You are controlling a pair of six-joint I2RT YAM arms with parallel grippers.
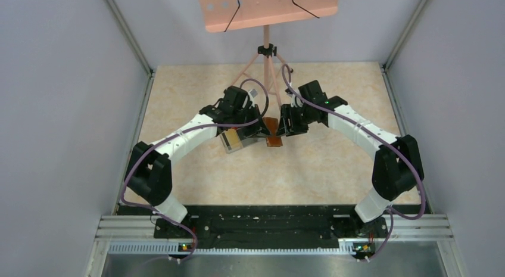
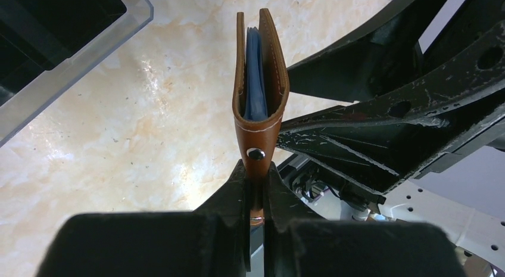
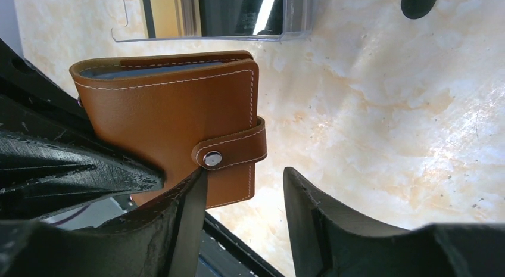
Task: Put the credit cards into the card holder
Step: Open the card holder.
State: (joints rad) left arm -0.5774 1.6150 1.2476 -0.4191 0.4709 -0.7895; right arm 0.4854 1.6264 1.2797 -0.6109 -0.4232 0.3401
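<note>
Marbled table; card holder pinched in left gripper.

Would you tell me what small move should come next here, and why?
I would probably ease the right hand back, clear of the card holder. The holder is folded with a blue card inside, its strap lies across the front face, and the left hand pinches one end. The right hand is open beside it, holding nothing, so it seems finished there.
</note>
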